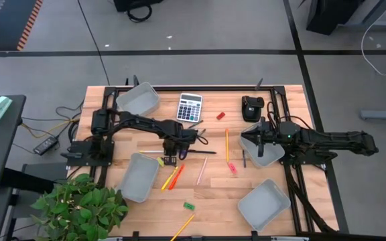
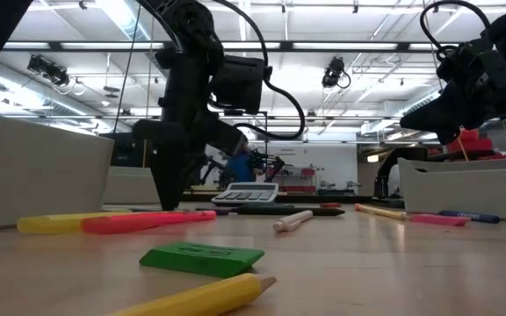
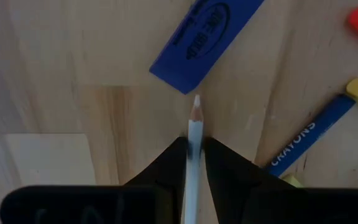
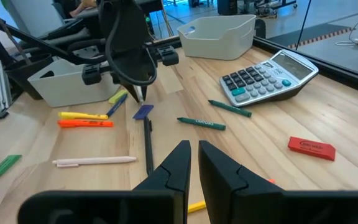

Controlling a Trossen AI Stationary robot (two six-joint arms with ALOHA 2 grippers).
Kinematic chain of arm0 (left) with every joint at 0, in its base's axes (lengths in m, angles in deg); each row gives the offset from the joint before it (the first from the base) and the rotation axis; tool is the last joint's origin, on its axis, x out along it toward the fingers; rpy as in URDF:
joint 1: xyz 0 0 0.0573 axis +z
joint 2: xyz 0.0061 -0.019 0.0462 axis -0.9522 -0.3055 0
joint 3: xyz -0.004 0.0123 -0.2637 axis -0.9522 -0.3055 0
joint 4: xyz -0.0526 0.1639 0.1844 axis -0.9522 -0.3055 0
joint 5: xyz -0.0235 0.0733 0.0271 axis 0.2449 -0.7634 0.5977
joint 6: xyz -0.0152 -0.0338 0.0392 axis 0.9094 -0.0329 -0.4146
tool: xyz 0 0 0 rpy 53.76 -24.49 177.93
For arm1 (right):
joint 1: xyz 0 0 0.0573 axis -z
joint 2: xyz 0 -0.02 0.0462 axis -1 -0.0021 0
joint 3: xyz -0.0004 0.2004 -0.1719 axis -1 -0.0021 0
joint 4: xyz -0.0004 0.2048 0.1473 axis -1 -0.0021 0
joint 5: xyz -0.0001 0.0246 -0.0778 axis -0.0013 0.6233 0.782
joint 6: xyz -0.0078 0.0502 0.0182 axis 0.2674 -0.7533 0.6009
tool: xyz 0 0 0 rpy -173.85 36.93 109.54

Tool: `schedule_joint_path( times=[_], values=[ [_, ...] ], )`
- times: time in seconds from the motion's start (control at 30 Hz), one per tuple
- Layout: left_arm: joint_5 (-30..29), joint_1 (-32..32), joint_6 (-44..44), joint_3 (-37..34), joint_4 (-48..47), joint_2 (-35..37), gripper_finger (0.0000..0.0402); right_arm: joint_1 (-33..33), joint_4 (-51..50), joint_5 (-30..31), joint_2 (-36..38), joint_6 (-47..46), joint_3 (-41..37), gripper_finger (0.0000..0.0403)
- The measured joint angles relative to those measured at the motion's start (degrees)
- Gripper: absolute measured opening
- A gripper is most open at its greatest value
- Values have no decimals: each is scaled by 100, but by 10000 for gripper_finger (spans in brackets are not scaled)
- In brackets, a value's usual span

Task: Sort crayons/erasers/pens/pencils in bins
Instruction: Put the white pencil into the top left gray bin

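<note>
Gripping a pale white pencil (image 3: 194, 134) between nearly closed fingers, my left gripper (image 1: 171, 155) stands at mid-table, tip down just above the wood; the pencil's point (image 3: 196, 101) faces a blue eraser (image 3: 205, 34) lying just beside it, with a blue crayon (image 3: 306, 135) near. I log my right gripper (image 1: 258, 138) over the bin (image 1: 263, 148) at the right edge, its fingers almost together with a thin gap, nothing held. Other bins: one at the far left (image 1: 138, 99), one at the near left (image 1: 139, 177), one at the near right (image 1: 264, 204). Loose stock on the table: yellow and orange-red markers (image 1: 171, 178) side by side next to the near-left bin, a white pen (image 1: 202, 170), a yellow pencil (image 1: 227, 145), a pink eraser (image 1: 232, 167), a red eraser (image 1: 220, 115), a green eraser (image 1: 189, 205), a calculator (image 1: 189, 106) at the far side.
</note>
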Motion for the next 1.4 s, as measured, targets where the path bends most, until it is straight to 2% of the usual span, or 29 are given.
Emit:
schedule_joint_path(
  times=[0.2,0.47,0.7,0.93,1.1,1.4],
  values=[
    [-171,-23,301,-174,194,-2,59,0,0,8,-1,0,0,41],
    [-355,-66,306,-199,342,-11,26,0,0,8,1,0,0,41],
    [-471,-68,293,-203,472,-11,34,0,-1,8,1,3,0,41],
    [-563,-68,431,-201,419,-16,23,0,-2,8,1,-7,-2,41],
    [-621,-61,452,-214,400,180,29,0,-2,8,3,-7,-2,41],
    [-1430,116,269,115,-551,858,26,0,-2,8,3,-3,-2,41]
  ],
)
